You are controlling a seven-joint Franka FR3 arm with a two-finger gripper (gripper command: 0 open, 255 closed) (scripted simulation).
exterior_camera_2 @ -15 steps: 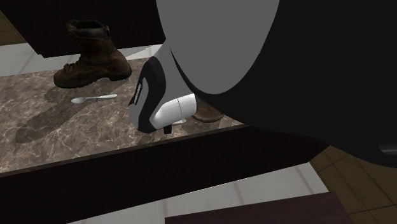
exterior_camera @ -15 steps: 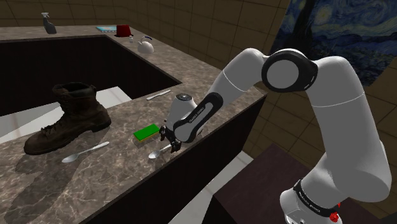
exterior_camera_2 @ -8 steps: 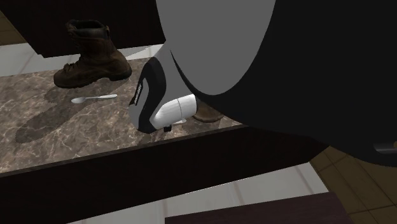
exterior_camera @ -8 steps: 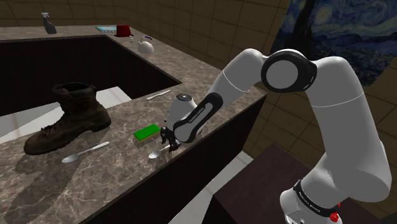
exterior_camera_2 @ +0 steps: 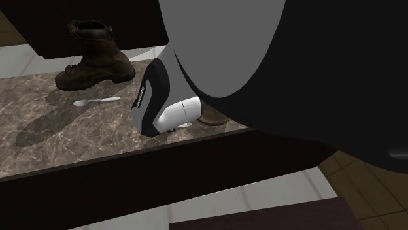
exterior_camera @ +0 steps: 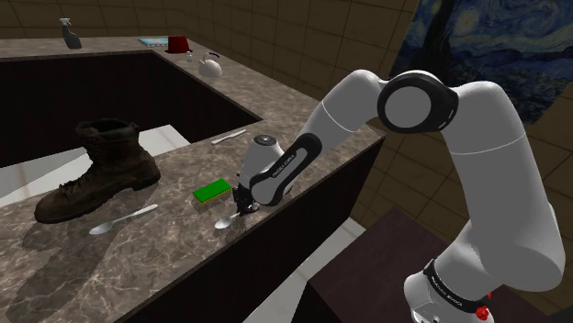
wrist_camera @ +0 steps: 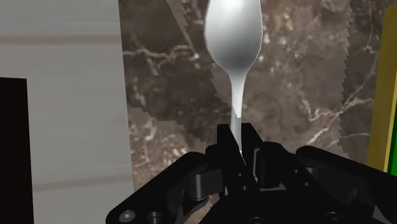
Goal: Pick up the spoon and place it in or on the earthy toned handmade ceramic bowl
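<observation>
- A green block [exterior_camera: 211, 191] lies flat on the brown marble counter [exterior_camera: 174, 261]. Everything else here is placed from it.
- Well apart from the green block, toward the shoulder view's left, stands a brown boot [exterior_camera: 96, 170]. A second spoon [exterior_camera: 122, 219] lies flat on the stone in front of the boot, between boot and block.
- Beyond the green block, farther along the counter, lies a slim pale utensil [exterior_camera: 229, 137]. Far past that are a white kettle [exterior_camera: 210, 66], a red box [exterior_camera: 178, 43] and a spray bottle [exterior_camera: 69, 34].
- The arm's white wrist [exterior_camera: 264, 165] hangs just over the block's side nearest the counter's front edge, and the forearm rises from there toward the shoulder view's right.
- In the second exterior view a brown rounded shape [exterior_camera_2: 212, 117] shows just behind the wrist; what it is cannot be told.
- The gripper [wrist_camera: 233, 132] has its two black fingers closed together on the spoon [wrist_camera: 232, 32] handle partway along, not far from the bowl end.
- The spoon is just beside the green block, on the side toward the counter's front edge.
- Its long axis runs straight on from the fingers, bowl end away from the hand. In the shoulder view it slants down toward the lower left.
- Whether the bowl touches the stone cannot be told.
- The counter's front edge runs just past the spoon on the side away from the green block, with pale floor [wrist_camera: 57, 95] beyond it.
- Bare stone stretches from the block toward the second spoon.
</observation>
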